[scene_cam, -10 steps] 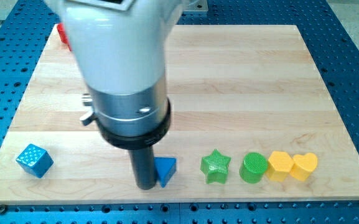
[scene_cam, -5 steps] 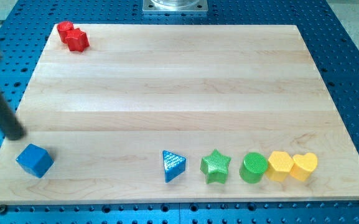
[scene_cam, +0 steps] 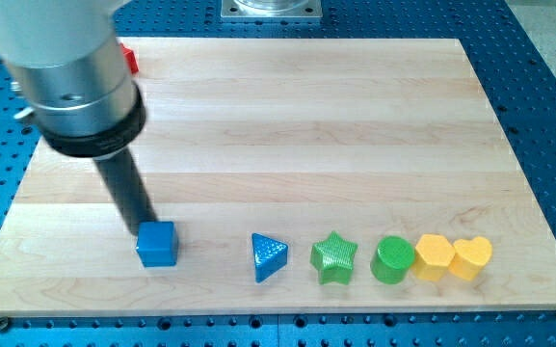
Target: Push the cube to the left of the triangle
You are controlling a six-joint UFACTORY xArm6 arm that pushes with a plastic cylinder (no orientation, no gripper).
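Note:
The blue cube sits near the view's bottom, left of the blue triangle, with a gap of about a cube's width or more between them. My tip touches the cube's upper left edge. The arm's body rises from the tip toward the view's top left.
A green star, a green cylinder, a yellow block and a yellow heart stand in a row right of the triangle. A red block peeks out behind the arm at the top left. The wooden board has blue perforated table around it.
The cube has moved right, from the board's bottom left corner to nearer the triangle. My tip has swung from the left edge to the cube's upper left side. The triangle has stayed put.

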